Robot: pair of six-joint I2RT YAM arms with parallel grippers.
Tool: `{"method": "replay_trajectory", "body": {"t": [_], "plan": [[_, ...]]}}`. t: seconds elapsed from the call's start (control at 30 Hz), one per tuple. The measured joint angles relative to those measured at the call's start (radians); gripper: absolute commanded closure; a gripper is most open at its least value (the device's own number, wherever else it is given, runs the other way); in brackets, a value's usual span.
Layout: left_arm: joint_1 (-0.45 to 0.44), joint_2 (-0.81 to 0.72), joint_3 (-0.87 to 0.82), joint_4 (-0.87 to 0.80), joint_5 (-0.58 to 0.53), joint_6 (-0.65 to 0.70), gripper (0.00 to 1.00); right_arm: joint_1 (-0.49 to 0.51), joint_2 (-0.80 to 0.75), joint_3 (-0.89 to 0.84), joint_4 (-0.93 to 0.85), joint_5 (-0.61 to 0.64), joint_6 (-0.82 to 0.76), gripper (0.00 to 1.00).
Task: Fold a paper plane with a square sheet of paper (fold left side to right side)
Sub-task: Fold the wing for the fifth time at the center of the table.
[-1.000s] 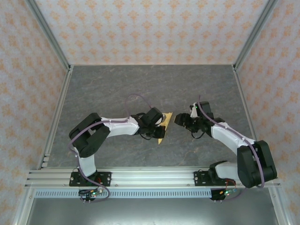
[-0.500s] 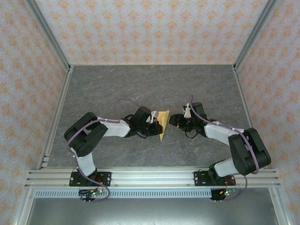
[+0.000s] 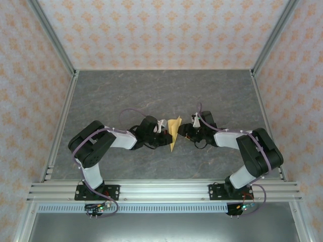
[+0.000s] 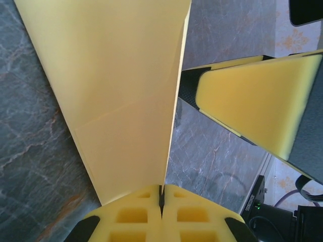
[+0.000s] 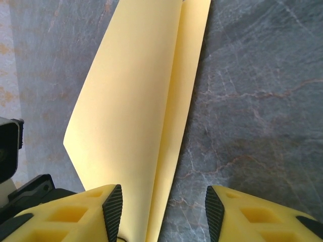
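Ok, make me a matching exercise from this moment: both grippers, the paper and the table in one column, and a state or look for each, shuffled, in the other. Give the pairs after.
Column one:
1. left gripper
2. right gripper
3. yellow paper
4. table

Column two:
A. grey, marbled surface
B. jaws apart, the paper between them
C. folded, with a long crease
D. shut on the paper

Pairs: 1-D, 2-B, 3-C, 4-A
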Motion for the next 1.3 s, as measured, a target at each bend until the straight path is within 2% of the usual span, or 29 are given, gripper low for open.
{"method": "replay_trajectory", "body": {"t": [0.43,0.7,1.3], "plan": [[0.002,0.005,-0.011,0.029,0.000,-0.016,1.00,0.019,0.087,0.059,0.077,0.000,0.048,0.51],[0.002,0.011,-0.015,0.037,0.000,-0.018,1.00,0.026,0.127,0.106,0.040,0.023,0.051,0.57],[0.006,0.018,-0.015,0.036,0.000,-0.016,0.82,0.042,0.159,0.193,-0.114,0.056,0.029,0.58]]}}
